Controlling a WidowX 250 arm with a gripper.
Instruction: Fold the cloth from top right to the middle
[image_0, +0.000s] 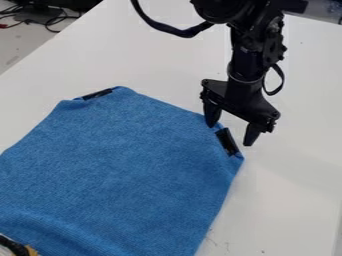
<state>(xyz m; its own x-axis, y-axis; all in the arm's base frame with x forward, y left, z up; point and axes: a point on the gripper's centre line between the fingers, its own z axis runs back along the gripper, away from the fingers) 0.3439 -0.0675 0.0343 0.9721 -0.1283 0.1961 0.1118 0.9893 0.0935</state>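
The gripper (231, 134) hangs open over the top right corner of the blue cloth (133, 165), its two fingers spread apart. One fingertip is at the cloth's upper right edge, and the other is just right of the corner, over the white table. Between and slightly below them lies a black strip (227, 142) on the cloth's right corner. Another black strip (97, 94) lies at the top left corner. The cloth is mostly flat, and both upper corners look cut off at a slant. Whether the fingers touch the cloth, I cannot tell.
The white table (287, 200) surrounds the cloth at the top and right. A black and yellow object (19, 247) pokes in at the bottom left corner. Dark cables (47, 21) lie beyond the table's edge at the upper left.
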